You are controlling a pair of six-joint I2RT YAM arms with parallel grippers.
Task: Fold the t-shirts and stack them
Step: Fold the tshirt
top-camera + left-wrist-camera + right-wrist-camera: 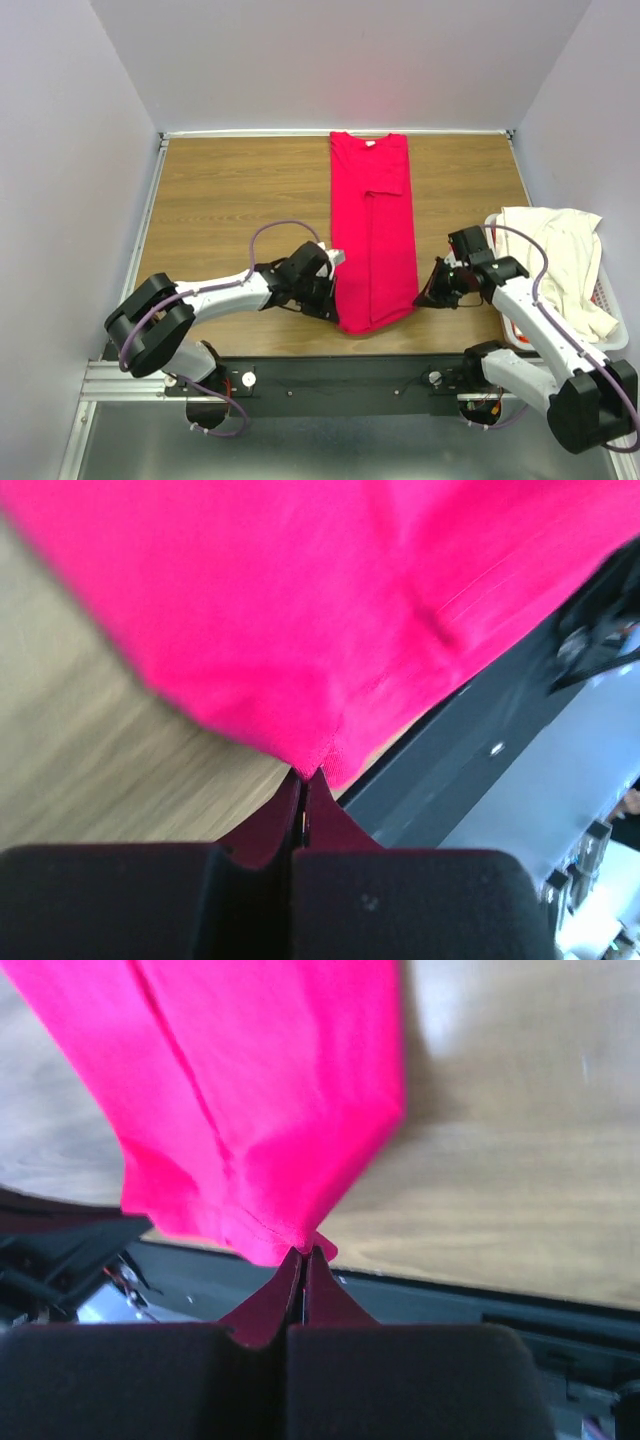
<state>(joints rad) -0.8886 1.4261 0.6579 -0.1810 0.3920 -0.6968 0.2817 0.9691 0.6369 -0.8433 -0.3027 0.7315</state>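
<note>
The crimson-red t-shirt (pixel 372 230) lies on the table as a long narrow strip, folded lengthwise, collar at the far edge. My left gripper (pixel 333 300) is shut on its near left corner; the cloth (pixel 300 630) runs up from the closed fingertips (pixel 304 778). My right gripper (pixel 424 297) is shut on its near right corner; the red hem (pixel 260 1140) sits in the closed tips (pixel 304 1252). The near end looks slightly lifted. The cream-white t-shirt (pixel 555 255) lies crumpled in the basket at the right.
The white slatted laundry basket (pixel 612 320) stands at the table's right edge beside my right arm. The wooden table (pixel 240 200) shows bare wood left of the red shirt. The black mounting rail (pixel 350 375) runs along the near edge.
</note>
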